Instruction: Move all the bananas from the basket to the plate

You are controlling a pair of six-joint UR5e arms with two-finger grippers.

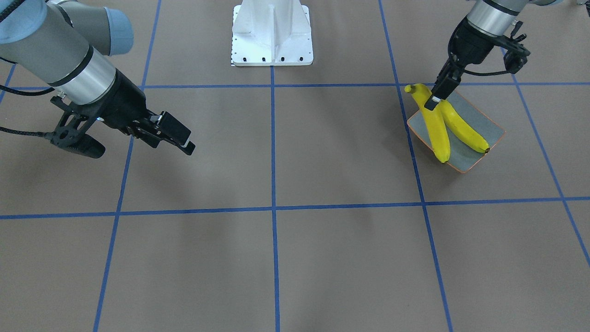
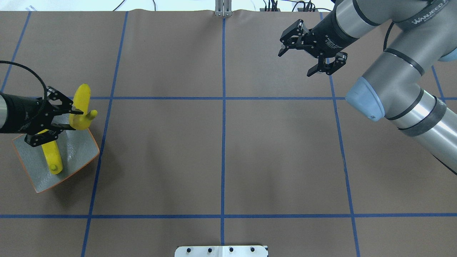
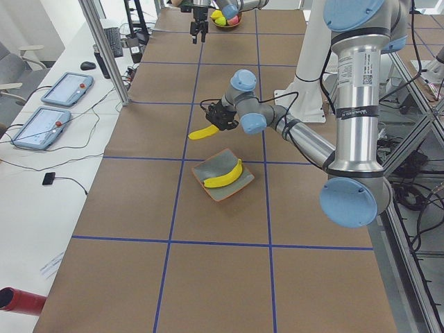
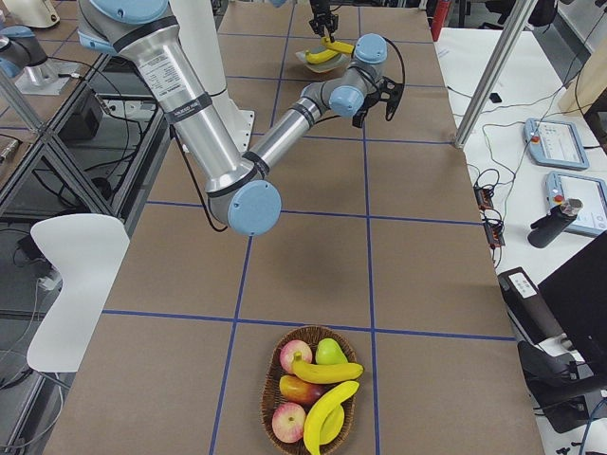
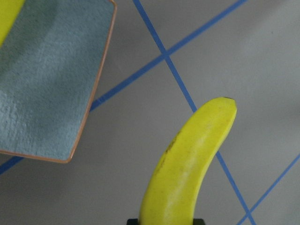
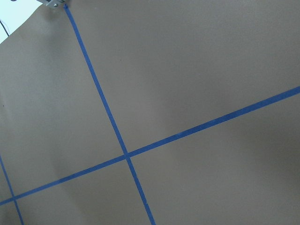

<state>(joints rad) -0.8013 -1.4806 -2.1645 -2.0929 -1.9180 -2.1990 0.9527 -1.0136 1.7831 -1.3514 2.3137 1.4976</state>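
Note:
My left gripper (image 2: 73,120) is shut on a yellow banana (image 2: 83,100) and holds it above the table at the plate's far edge. The left wrist view shows this banana (image 5: 187,168) over the brown table, with the plate (image 5: 47,93) off to one side. The grey-green plate (image 2: 76,151) with an orange rim holds one banana (image 2: 52,155). The front view shows the held banana (image 1: 435,131) beside the plate's banana (image 1: 465,131). Two more bananas (image 4: 327,372) lie in the wicker basket (image 4: 270,403). My right gripper (image 2: 294,64) is open and empty, far from both.
The basket also holds apples (image 4: 296,355) and a green pear (image 4: 330,351); it sits at the table's end on my right. The white robot base (image 1: 272,32) stands at the table's near edge. Blue tape lines cross the brown table.

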